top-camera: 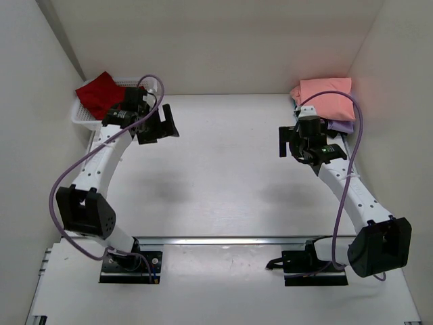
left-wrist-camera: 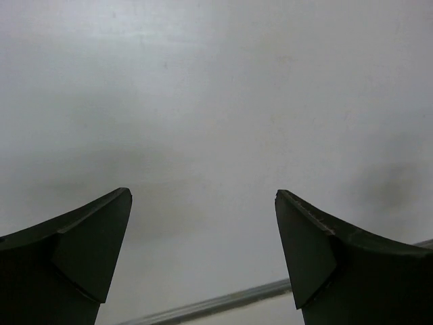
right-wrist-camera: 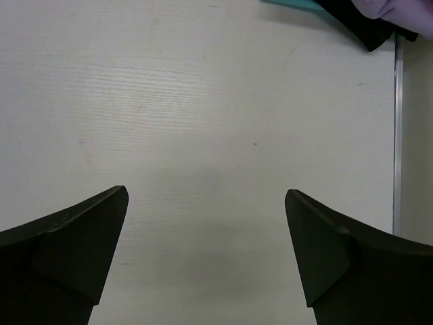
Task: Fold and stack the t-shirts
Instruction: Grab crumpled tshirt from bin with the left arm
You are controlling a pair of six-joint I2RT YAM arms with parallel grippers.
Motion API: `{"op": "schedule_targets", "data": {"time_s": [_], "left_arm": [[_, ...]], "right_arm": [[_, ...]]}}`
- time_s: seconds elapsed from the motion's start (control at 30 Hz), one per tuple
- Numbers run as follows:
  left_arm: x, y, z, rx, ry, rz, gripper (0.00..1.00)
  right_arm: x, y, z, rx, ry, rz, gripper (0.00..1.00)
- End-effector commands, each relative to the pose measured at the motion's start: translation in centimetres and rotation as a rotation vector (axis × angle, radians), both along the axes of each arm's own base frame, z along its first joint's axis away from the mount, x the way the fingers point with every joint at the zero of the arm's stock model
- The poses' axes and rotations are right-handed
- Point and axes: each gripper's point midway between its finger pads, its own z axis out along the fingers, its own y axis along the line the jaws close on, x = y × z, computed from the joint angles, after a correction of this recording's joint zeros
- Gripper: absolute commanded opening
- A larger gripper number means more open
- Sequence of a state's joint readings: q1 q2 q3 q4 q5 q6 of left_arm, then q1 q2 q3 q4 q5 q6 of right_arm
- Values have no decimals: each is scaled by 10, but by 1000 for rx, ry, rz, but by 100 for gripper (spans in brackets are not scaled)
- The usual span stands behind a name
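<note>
lying on white basket (top-camera: 82, 116): dark red t-shirt (top-camera: 100, 89)

White table (top-camera: 223, 169): matte surface, with faint grain visible in the right wrist view. Two soft grey shadows lie on it, one left of centre and one right of centre.

White plastic mesh basket (top-camera: 81, 120): far left corner of the table, close to the left wall (top-camera: 27, 101).

Back wall (top-camera: 216, 40) and right wall (top-camera: 399, 95): plain white.

Aluminium rail (top-camera: 223, 240): runs left to right across the near part of the table.

Metal strip (right-wrist-camera: 398, 135): edges the table at the right of the right wrist view.
</note>
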State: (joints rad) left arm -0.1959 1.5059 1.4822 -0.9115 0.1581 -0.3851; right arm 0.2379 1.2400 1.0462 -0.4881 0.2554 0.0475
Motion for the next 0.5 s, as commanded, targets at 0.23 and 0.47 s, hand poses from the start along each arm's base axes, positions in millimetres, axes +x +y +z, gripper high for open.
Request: {"op": "schedule_targets", "data": {"time_s": [0.23, 0.47], "left_arm": [[64, -20, 56, -102, -312, -153, 98], [75, 53, 73, 65, -607, 136, 99]], "right_arm": [[0, 4, 14, 24, -30, 26, 99], [-3, -15, 19, 55, -48, -33, 99]]}}
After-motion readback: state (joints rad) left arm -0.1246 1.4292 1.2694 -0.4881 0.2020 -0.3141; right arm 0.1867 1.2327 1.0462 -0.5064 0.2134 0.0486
